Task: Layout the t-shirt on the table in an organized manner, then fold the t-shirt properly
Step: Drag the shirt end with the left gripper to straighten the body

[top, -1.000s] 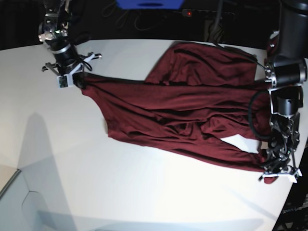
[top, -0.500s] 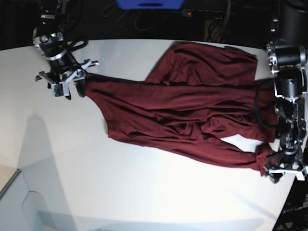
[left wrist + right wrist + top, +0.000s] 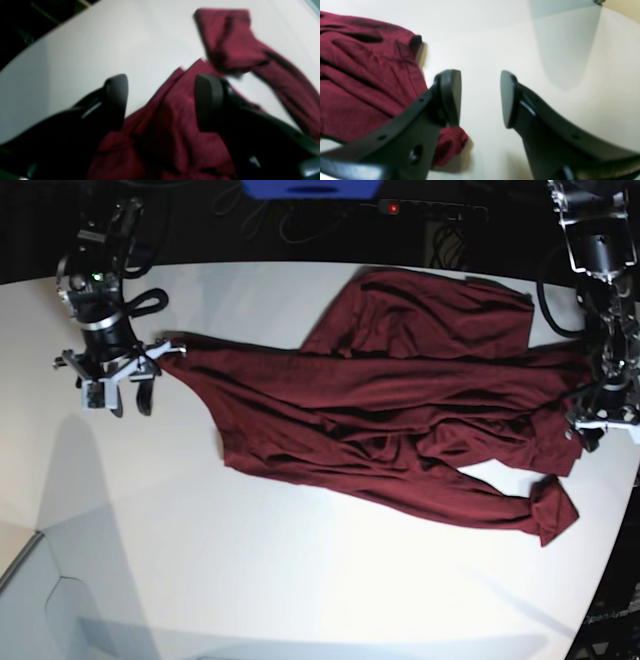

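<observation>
The dark maroon t-shirt (image 3: 400,410) lies stretched and wrinkled across the white table (image 3: 300,580), one end near the left arm of the base view and one corner folded over at the front right (image 3: 552,518). My right gripper (image 3: 130,402) is open and empty over bare table, just left of the shirt's end. In its wrist view (image 3: 480,98) the shirt (image 3: 357,82) lies to the left of the fingers. My left gripper (image 3: 590,435) is open above the shirt's right edge. In its wrist view (image 3: 162,100) cloth (image 3: 175,130) lies below the spread fingers, ungripped.
The table's curved edge runs close by my left arm at the right (image 3: 615,560). Dark cables and a power strip with a red light (image 3: 392,207) lie behind the table. A blue object (image 3: 310,188) sits at the back centre.
Both grippers have let go of the shirt. The right one moved off the shirt's end toward the left front. The left one drew back from the front right corner, which now lies on the table.
</observation>
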`<act>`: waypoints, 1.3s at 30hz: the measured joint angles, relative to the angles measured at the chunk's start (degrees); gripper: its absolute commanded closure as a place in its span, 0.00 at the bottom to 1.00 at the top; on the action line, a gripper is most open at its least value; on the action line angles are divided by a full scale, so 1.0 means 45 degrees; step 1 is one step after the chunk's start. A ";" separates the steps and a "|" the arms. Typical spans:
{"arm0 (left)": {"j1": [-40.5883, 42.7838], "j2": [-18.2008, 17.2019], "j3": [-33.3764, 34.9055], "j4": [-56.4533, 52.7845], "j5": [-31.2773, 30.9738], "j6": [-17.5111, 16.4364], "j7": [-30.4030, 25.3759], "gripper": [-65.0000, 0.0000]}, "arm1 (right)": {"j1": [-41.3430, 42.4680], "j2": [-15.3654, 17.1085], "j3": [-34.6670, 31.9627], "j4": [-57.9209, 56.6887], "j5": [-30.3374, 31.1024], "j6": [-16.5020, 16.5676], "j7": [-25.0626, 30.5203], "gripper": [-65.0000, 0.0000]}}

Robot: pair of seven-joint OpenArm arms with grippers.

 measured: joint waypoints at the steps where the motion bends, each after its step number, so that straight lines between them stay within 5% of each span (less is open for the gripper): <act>1: 0.0131 0.0015 -0.0024 0.0015 -0.0058 -0.0049 0.0005 0.38 | 0.0024 0.0005 -0.0131 0.0000 0.0005 0.0000 0.0005 0.60; 7: 0.0393 0.0121 0.0024 0.0019 0.0005 -0.0068 0.0019 0.39 | 0.0053 0.0005 -0.0583 -0.0413 0.0010 0.0005 0.0102 0.60; 14: 0.0350 0.0316 0.0024 0.0015 0.0087 -0.0073 -0.0015 0.64 | 0.0024 0.0010 -0.0695 -0.0525 0.0010 0.0005 0.0141 0.60; 22: 0.0248 0.0199 0.0801 -0.0019 0.0097 -0.0058 -0.0073 0.67 | 0.0024 0.0010 -0.0661 -0.0525 0.0010 0.0005 0.0097 0.60; 28: 0.0248 0.0282 0.1695 -0.0019 0.0087 -0.0083 -0.0068 1.00 | 0.0024 0.0010 -0.0661 -0.0573 0.0010 0.0000 0.0102 0.60; 39: 0.0340 0.0238 0.1044 0.2268 -0.0005 -0.0151 0.0068 1.00 | 0.0029 0.0044 -0.0636 -0.0573 0.0015 0.0010 0.0092 0.60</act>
